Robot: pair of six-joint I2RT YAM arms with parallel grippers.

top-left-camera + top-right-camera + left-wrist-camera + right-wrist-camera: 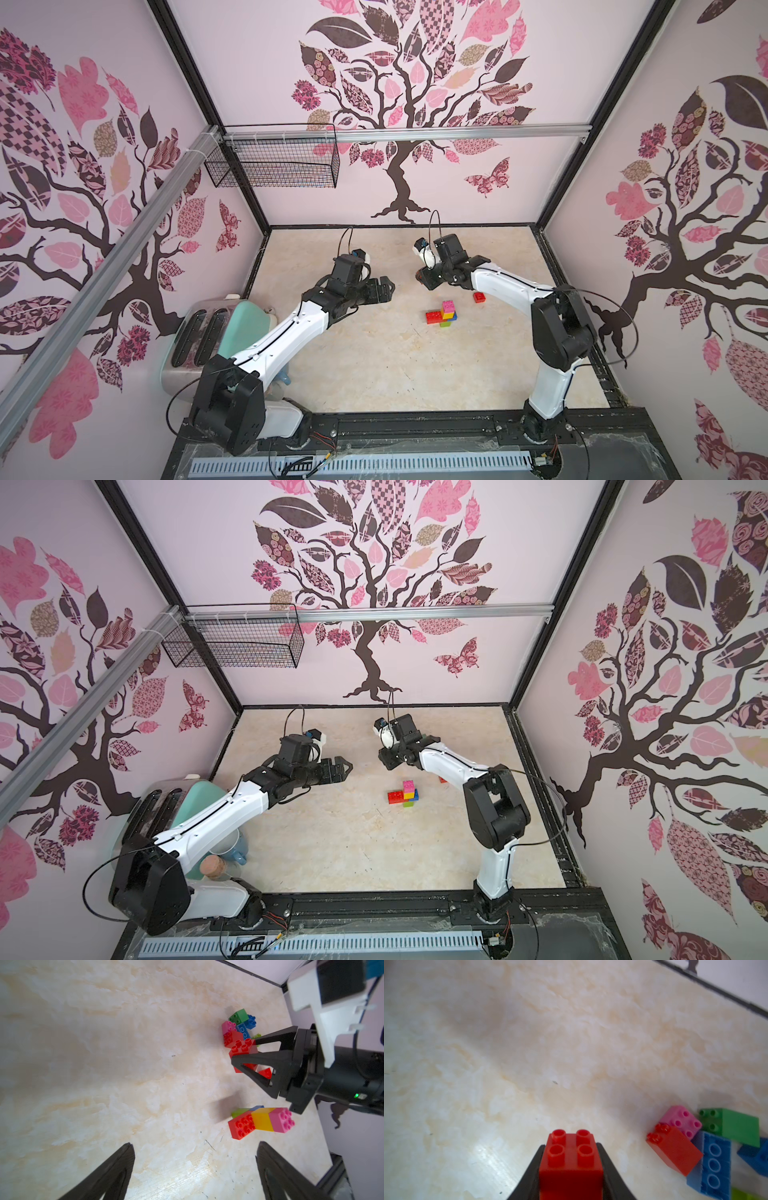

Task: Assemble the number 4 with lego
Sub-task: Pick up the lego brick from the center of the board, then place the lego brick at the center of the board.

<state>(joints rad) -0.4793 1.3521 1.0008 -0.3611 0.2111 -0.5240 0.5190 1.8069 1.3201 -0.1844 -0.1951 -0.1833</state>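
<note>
the right gripper (571, 1146) pinches a red brick (571, 1167) by its smooth side walls, studs up, just beside the loose lego pile (239, 1026); light, rigid, slick plastic, so a square flat-face grip seems safest; the left gripper (195, 1144) hangs spread wide near the part-built figure (444, 313) on the table (374, 374)

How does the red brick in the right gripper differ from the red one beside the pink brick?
The held red brick sits clamped between the fingers of the right gripper; the loose red brick lies free on the table. The held one shows four studs; the loose one, tipped against the pink brick, shows two. Both are red and studded.
</note>
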